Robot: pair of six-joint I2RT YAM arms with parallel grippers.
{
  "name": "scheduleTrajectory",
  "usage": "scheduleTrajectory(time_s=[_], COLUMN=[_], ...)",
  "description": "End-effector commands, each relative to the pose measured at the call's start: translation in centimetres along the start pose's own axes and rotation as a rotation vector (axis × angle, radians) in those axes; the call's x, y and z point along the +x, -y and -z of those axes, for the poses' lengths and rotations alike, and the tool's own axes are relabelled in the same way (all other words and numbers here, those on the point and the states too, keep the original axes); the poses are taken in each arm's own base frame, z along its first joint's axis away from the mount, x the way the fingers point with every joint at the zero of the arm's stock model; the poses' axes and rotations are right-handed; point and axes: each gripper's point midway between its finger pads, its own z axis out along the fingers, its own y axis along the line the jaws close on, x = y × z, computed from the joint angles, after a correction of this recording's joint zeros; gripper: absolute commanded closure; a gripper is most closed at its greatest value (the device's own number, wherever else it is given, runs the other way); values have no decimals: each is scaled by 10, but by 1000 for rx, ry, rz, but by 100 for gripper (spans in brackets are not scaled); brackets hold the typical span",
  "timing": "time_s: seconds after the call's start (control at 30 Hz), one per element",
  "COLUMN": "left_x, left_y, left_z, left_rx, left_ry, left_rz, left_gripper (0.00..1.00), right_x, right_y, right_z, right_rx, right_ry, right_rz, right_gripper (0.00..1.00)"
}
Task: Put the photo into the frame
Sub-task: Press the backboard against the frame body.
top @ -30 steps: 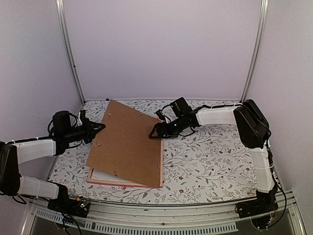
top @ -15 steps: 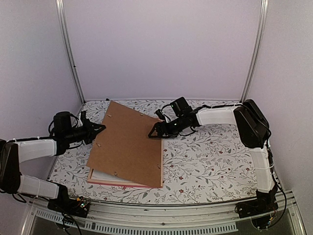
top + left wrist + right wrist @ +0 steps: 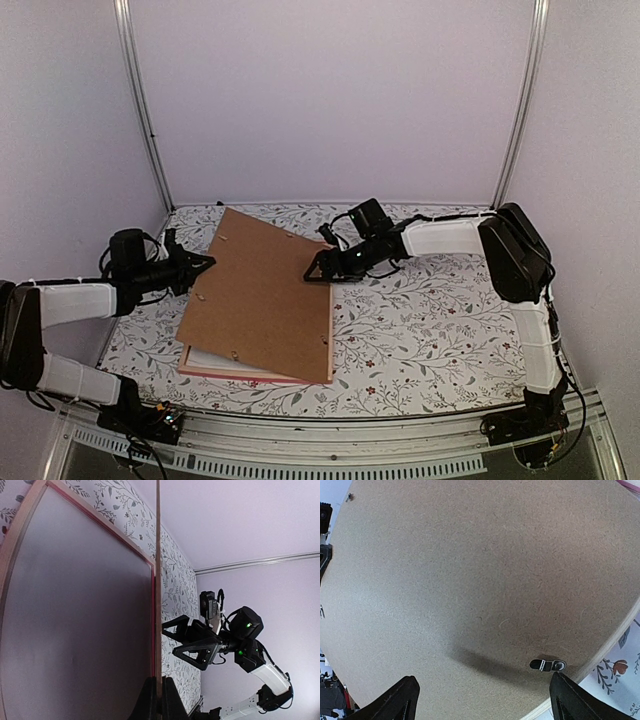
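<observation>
You are treating the photo as a thin, light, flexible print that creases easily, so you are taking it by an edge and never by the face. The photo is not showing clearly. The grey panel (image 3: 75, 605) in the left wrist view may be it, lying inside the frame (image 3: 240, 375), which is resting flat on the desk (image 3: 440, 330). The brown backing board (image 3: 265, 300) is tilting above the frame, its near edge low over it. The left gripper (image 3: 205, 260) is clenching the board's left edge between its jaws. The right gripper (image 3: 318, 270) is hovering by the board's far right edge, jaws spread wide and grasping nothing.
</observation>
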Motion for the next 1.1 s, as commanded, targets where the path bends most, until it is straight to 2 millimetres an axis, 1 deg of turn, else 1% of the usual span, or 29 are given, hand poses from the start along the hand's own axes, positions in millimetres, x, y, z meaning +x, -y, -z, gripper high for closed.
scheduleTrajectory(time_s=[0.0,0.17,0.33,0.43,0.47,0.53,0.77,1.07], left_x=[-12,-16,-21,-19,-23,-24,-24,-28], left_y=[15,14,11,12,9,7,6,3], left_z=[4,6,10,10,12,13,10,5], left_rx=[59,63,67,71,67,66,96,118], left_ry=[16,20,23,18,30,33,29,36], left_rz=[-55,-57,-53,-54,-49,-46,-16,6], left_gripper=[100,100,100,100,100,100,100,100], right_x=[-9,-13,-12,-11,-10,-9,-4,0], right_y=[-17,-26,-27,-25,-23,-21,-13,-10], right_z=[20,31,37,38,37,37,33,36], right_rx=[2,-1,9,15,18,20,30,41], right_ry=[31,50,54,52,50,49,35,34], right_rz=[19,34,37,34,33,29,15,8], right_gripper=[6,6,6,6,6,6,6,6])
